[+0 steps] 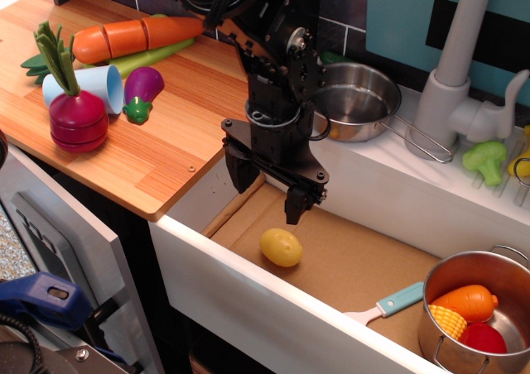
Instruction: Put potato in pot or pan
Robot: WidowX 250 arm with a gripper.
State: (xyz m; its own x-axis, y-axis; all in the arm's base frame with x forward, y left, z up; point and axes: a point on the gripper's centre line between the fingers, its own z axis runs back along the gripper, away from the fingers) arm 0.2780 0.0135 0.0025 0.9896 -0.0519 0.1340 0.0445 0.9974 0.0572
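Observation:
The potato (281,246), a glossy yellow egg-shaped toy, lies on the brown floor of the sink (348,254), near its front wall. My gripper (267,194) hangs just above and behind it, pointing down, jaws open and empty. A steel pot (474,318) stands in the sink's right corner and holds an orange toy (469,300), a corn piece (447,320) and a red toy (483,338). A second, empty steel pan (356,101) sits on the counter behind the arm.
A spatula with a light blue handle (389,301) lies between potato and pot. The wooden counter at left holds a carrot (137,36), eggplant (142,88), blue cup (91,84) and a beet (76,117). A faucet (460,68) and broccoli (486,159) stand at right.

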